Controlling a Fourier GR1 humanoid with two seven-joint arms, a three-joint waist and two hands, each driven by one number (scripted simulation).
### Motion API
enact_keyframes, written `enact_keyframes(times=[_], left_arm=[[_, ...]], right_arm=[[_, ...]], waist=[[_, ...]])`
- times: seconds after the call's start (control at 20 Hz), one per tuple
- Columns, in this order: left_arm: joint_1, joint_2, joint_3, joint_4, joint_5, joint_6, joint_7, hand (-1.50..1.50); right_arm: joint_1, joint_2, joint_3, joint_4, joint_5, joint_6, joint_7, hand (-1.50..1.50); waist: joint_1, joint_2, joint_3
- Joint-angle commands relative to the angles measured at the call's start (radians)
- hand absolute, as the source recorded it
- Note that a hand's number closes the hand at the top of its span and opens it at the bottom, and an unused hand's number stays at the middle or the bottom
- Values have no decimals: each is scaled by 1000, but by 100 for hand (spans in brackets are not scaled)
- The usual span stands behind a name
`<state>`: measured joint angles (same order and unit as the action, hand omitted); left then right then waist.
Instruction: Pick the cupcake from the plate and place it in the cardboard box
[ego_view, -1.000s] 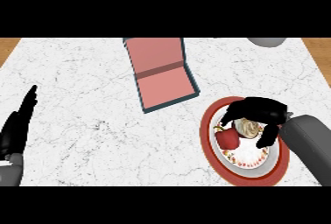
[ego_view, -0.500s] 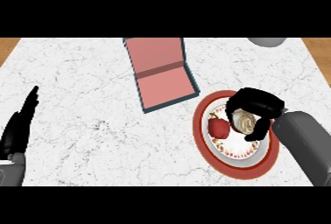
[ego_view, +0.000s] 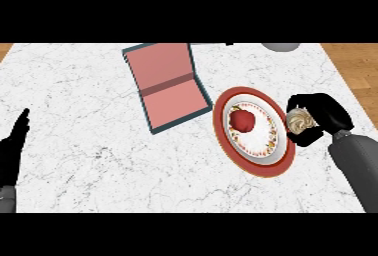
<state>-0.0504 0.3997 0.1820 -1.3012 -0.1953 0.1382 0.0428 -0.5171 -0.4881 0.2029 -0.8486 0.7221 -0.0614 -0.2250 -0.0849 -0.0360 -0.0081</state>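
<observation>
Black right hand (ego_view: 319, 113) curls round the cupcake (ego_view: 301, 122), beside the plate (ego_view: 225, 135).

One head view looks steeply down on the table (ego_view: 88, 145) from above its near edge, taking in much of the top but not its far edge.

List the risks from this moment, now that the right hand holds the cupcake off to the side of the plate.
1. The black right hand curls round the cream-topped cupcake right of the red-rimmed round plate; the open pink-lined cardboard box lies on the plate's far side, so the carry likely crosses the plate.
2. A red, apple-like item sits on the plate; a low pass might knock it.
3. The shallow, tilted box gives little margin for a stable release.
</observation>
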Motion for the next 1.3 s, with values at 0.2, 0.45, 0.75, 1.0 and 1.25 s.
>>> enact_keyframes(times=[0.2,0.45,0.75,1.0,1.25], left_arm=[[37,18,18,-17,16,-20,-1,0],[-3,14,17,-2,12,-15,6,0],[-24,9,3,-22,21,-47,4,0],[-21,-36,-39,-76,-29,-7,14,0],[-64,-34,-25,-26,-15,-34,15,0]], right_arm=[[-45,75,-35,-289,112,-191,485,150],[-44,171,112,-584,260,-109,733,150],[-170,298,147,-821,291,136,1044,150],[-345,434,75,-641,296,103,1082,150],[-487,485,-28,-414,273,-28,1044,150]], waist=[[-2,-16,-1],[10,2,2],[69,26,6],[99,37,8],[103,41,7]])
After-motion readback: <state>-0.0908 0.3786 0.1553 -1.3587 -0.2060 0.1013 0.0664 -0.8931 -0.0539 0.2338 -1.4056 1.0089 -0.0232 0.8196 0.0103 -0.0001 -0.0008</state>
